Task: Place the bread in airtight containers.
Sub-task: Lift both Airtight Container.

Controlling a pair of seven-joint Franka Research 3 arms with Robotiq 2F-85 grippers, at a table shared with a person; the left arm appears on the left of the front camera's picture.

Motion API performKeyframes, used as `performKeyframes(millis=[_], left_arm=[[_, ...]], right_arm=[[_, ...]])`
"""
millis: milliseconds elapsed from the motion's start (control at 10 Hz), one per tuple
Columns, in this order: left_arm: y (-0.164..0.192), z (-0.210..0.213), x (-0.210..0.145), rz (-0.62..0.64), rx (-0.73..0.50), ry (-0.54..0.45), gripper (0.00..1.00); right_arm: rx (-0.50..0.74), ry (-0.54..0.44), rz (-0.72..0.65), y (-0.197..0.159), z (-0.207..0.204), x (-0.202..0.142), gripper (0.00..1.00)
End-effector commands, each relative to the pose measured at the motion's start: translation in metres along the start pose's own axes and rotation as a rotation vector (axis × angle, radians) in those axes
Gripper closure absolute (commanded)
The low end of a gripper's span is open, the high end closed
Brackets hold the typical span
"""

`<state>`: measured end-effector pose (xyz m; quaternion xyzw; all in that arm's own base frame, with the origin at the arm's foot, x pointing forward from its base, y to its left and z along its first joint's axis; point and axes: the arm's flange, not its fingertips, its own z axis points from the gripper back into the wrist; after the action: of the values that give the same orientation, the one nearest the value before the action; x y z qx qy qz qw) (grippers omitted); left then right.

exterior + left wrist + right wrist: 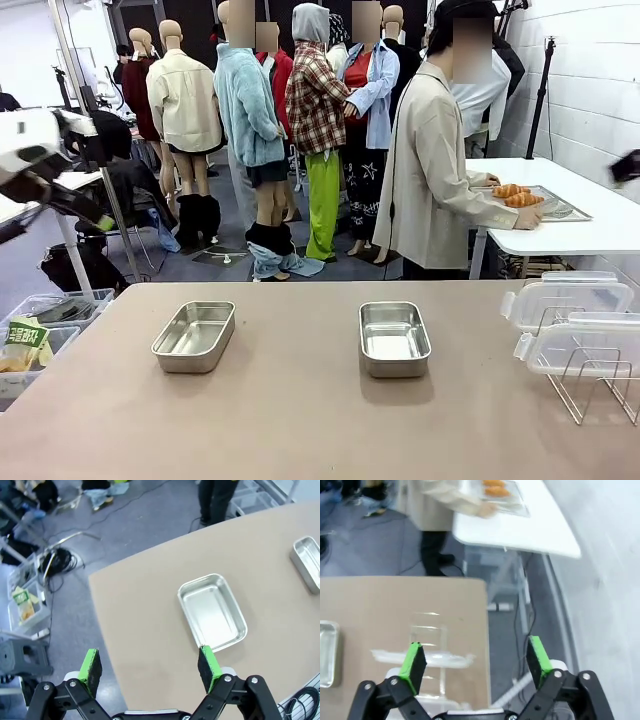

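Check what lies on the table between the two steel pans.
Nothing: in the front view, the stretch of tan table between the left pan and the right pan is bare.

Two containers sit side by side and well apart on the worktop (300,420), the left container (194,336) left of the middle and the right container (394,338) right of it. At the worktop's right end, two lids (570,305) rest on a wire rack (590,390), one in front of the other. Behind the worktop, to the right, a person (430,170) stands at a second table (610,235). A tray (565,208) lies on that table, with the bread (515,195) on it. Bins (45,320) stand on the floor left of the worktop. The left gripper (149,665) hangs over the worktop's left end, with the left container just beyond one finger. The right gripper (476,660) hangs over the lids at the right edge.
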<state>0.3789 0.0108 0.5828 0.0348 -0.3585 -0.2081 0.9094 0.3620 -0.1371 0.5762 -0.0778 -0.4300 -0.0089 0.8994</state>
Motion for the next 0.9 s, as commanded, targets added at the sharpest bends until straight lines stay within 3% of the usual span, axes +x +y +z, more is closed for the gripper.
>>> performKeyframes(millis=[0, 200, 300, 400, 800], left_arm=[[0.013, 0.018, -0.014, 0.034, 0.021, 0.039, 0.00], [0.034, 0.025, -0.028, 0.095, -0.023, 0.034, 0.00], [0.022, 0.022, -0.018, 0.058, 0.015, 0.031, 0.00], [0.022, 0.022, -0.018, 0.058, 0.015, 0.031, 0.00], [0.022, 0.022, -0.018, 0.058, 0.015, 0.031, 0.00]], right_arm=[[-0.012, 0.049, -0.118, -0.061, -0.018, -0.014, 0.00], [-0.017, 0.114, -0.223, -0.111, -0.037, -0.040, 0.00], [0.042, 0.083, -0.195, -0.104, -0.038, -0.051, 0.00], [-0.052, 0.093, -0.206, -0.109, -0.021, -0.049, 0.00], [-0.052, 0.093, -0.206, -0.109, -0.021, -0.049, 0.00]])
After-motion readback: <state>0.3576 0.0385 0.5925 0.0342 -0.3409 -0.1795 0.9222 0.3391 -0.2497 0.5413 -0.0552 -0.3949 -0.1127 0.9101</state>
